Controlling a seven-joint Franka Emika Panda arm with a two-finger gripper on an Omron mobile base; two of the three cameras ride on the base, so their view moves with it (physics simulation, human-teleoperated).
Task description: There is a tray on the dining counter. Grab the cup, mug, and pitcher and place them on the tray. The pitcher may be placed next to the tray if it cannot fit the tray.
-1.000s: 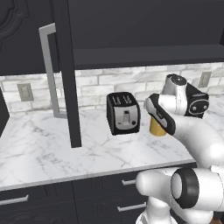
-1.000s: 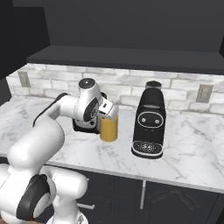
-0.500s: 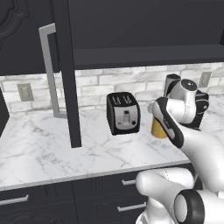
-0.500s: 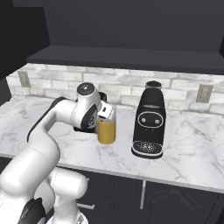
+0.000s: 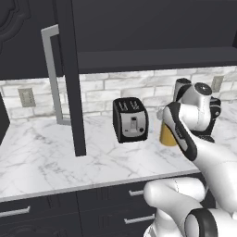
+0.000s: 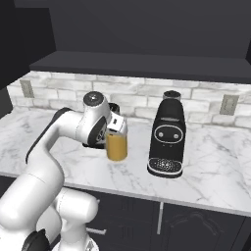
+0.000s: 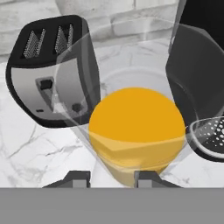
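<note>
The pitcher (image 6: 116, 146), with its orange juice, is right under my pincer (image 7: 107, 178) on the marble worktop by the brick wall, jaws part-closed about its rim, so I judge I am gripping it. Next comes a slight shift at worktop level. The toaster (image 5: 130, 119) and the coffee machine (image 6: 167, 136) flank it closely.

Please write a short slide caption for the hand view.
Looking down into the pitcher of orange juice, between the toaster and the coffee machine on marble.
</note>
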